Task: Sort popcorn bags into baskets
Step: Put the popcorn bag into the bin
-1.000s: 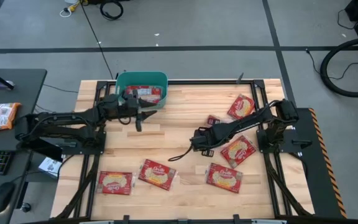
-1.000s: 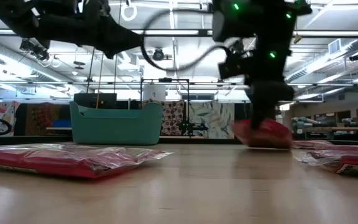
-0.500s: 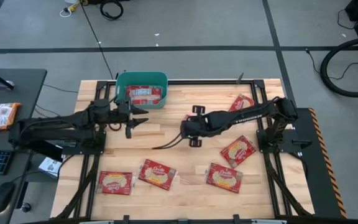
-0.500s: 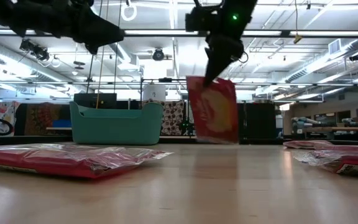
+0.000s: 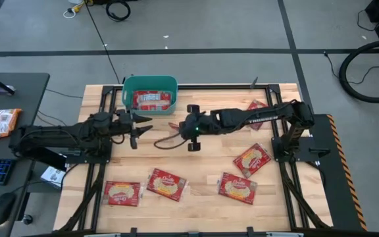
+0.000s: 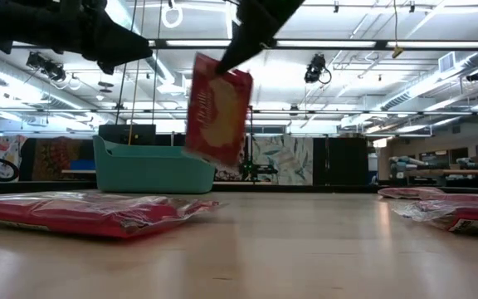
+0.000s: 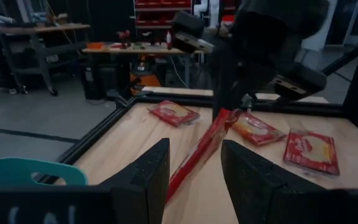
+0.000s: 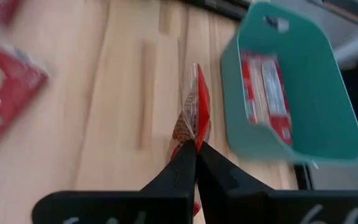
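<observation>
Pinching a popcorn bag [image 5: 165, 135] above the wooden table [image 5: 196, 171], right hand [image 5: 184, 129]; left hand [image 5: 142, 125] apart.

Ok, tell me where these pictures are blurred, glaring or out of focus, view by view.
Low view: the near bag is soft and out of focus, ceiling lights glare, and the hanging bag is slightly smeared. Right wrist view: streaked with motion blur, mostly the bags at one edge; the tub is less smeared. Left wrist view: the fingers up close are soft. High view: even light, sharp.
</observation>
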